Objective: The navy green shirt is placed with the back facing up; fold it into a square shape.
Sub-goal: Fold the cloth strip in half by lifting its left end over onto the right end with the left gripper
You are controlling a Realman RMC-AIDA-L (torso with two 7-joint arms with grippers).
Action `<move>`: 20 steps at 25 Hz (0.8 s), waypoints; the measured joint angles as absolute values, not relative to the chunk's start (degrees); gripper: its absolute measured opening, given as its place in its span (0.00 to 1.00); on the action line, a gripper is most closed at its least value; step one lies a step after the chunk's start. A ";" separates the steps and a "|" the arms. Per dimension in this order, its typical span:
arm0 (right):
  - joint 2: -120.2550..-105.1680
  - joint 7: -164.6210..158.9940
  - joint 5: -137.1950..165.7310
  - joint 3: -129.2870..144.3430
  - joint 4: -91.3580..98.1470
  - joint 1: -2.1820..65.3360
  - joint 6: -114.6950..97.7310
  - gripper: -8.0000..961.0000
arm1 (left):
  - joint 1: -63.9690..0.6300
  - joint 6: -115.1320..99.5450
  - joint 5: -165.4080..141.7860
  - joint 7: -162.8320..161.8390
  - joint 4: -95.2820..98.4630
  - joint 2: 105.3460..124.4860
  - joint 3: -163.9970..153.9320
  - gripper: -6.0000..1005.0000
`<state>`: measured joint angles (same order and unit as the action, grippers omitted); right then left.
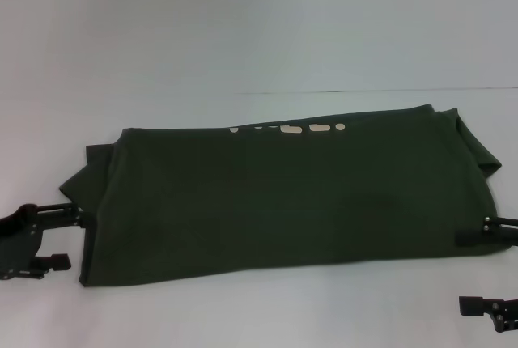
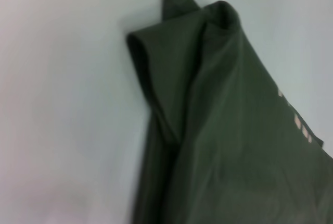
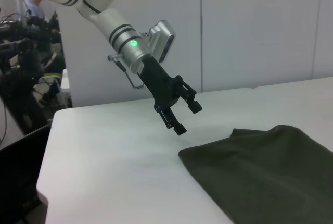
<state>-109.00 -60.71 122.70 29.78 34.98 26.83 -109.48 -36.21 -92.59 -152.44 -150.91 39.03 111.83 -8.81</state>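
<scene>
White table (image 1: 243,24), folded navy green shirt (image 1: 283,194), pincers apart

The navy green shirt (image 1: 283,194) lies across the table (image 1: 243,32), between the left pincer (image 1: 57,239) and right pincer (image 1: 477,271).

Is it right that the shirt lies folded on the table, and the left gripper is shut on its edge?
Not quite. The shirt does lie folded on the table, but the left gripper is open and off the cloth, as the right wrist view shows.
</scene>
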 joint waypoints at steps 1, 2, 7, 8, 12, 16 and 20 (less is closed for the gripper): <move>-108.99 -60.59 122.70 29.98 34.98 26.82 -109.51 0.94 | -35.93 -92.21 -152.45 -150.91 39.01 111.98 -8.74 0.90; -108.98 -60.48 122.70 30.08 34.98 26.81 -109.54 0.94 | -35.73 -91.83 -152.48 -150.91 38.89 112.08 -8.73 0.90; -108.90 -60.17 122.70 30.64 34.97 26.80 -109.65 0.94 | -34.85 -89.28 -152.68 -150.91 37.85 112.58 -8.74 0.90; -108.89 -60.16 122.70 30.77 34.98 26.80 -109.69 0.94 | -34.78 -88.74 -152.75 -150.90 37.51 112.60 -8.74 0.90; -108.89 -60.17 122.69 31.10 34.98 26.82 -109.73 0.94 | -34.56 -86.75 -152.98 -150.87 36.02 112.69 -8.80 0.90; -108.88 -60.30 122.69 31.12 34.98 26.95 -109.73 0.94 | -34.54 -85.01 -153.14 -150.95 34.98 112.69 -9.20 0.90; -108.88 -60.41 122.69 31.12 34.98 27.03 -109.77 0.94 | -34.54 -84.20 -153.19 -151.16 34.23 112.68 -9.25 0.90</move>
<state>-108.88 -60.41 122.69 31.12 34.98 27.03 -109.77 -34.54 -84.20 -153.19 -151.16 34.23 112.68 -9.25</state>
